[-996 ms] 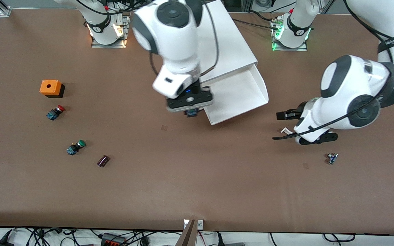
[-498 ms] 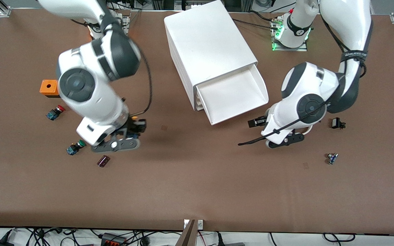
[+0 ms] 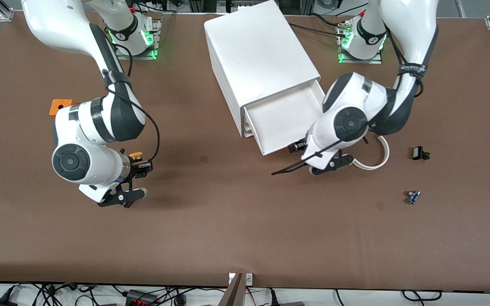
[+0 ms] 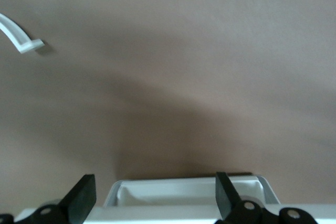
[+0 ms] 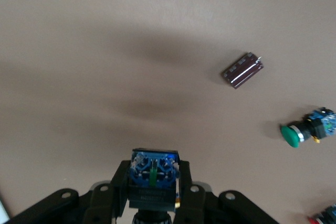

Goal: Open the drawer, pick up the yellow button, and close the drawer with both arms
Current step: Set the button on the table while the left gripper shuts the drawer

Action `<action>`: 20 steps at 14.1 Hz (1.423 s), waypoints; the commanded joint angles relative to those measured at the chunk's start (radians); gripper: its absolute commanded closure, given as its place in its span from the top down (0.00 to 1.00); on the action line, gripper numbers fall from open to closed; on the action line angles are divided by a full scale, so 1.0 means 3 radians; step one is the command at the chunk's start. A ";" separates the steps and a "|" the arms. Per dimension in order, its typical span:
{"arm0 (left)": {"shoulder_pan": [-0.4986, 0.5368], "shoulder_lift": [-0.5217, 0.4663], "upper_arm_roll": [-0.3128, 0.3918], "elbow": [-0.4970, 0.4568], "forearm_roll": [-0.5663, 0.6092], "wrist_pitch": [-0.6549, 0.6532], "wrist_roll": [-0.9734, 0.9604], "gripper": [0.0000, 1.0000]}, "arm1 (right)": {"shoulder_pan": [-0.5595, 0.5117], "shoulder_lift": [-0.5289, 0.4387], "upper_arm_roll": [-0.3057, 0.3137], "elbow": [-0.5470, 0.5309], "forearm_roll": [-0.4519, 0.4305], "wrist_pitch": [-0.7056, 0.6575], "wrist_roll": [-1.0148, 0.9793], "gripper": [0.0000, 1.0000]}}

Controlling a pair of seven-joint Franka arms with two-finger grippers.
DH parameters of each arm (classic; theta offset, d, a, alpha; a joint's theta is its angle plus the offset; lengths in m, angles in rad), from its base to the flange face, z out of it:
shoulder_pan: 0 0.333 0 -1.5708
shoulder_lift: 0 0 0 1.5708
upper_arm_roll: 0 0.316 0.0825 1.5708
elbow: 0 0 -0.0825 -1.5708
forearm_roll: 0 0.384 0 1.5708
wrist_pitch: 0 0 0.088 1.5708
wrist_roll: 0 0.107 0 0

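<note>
- The right hand (image 3: 136,167), at lower left of the front view, was clamped on the button (image 5: 152,177) above the bare table (image 3: 236,221)
- The left hand (image 4: 152,203), fingers spread wide and holding nothing, hung at the front edge of the open drawer (image 3: 285,121), right of frame centre
- Risk: a weak clamp could let the button drop
- Risk: an off-centre push could skew the drawer and jam it in the cabinet (image 3: 257,55)

We see the right arm (image 3: 96,144) covering the green-capped button (image 5: 307,128) in the front view; the red-capped button (image 5: 328,216) is cut off; the drawer (image 3: 285,121) partly hides beneath the left arm (image 3: 355,119).
</note>
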 commanded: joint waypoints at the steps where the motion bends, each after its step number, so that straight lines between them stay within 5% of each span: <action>1: 0.0020 -0.0287 -0.0179 -0.0387 -0.0032 0.0113 -0.0173 1.00 | -0.0061 -0.0219 0.0065 -0.0575 0.0056 0.0330 -0.0083 0.03; 8: 0.0041 -0.0375 -0.0456 -0.0638 -0.0206 0.0072 -0.0209 1.00 | -0.0041 -0.0342 0.0060 -0.1394 0.0040 0.1164 -0.0098 0.03; 17: 0.0072 -0.0385 -0.0645 -0.0649 -0.0298 -0.0158 -0.0198 1.00 | 0.0010 -0.0041 0.0060 -0.1461 0.0030 0.1660 -0.0098 0.03; 18: 0.0067 -0.0385 -0.0645 -0.0649 -0.0298 -0.0163 -0.0198 1.00 | 0.0010 -0.0041 0.0060 -0.1441 0.0030 0.1661 -0.0078 0.17; 20: 0.0077 -0.0395 -0.0635 -0.0608 -0.0298 -0.0178 -0.0143 1.00 | 0.0000 -0.0071 0.0060 -0.1370 0.0040 0.1640 -0.0073 1.00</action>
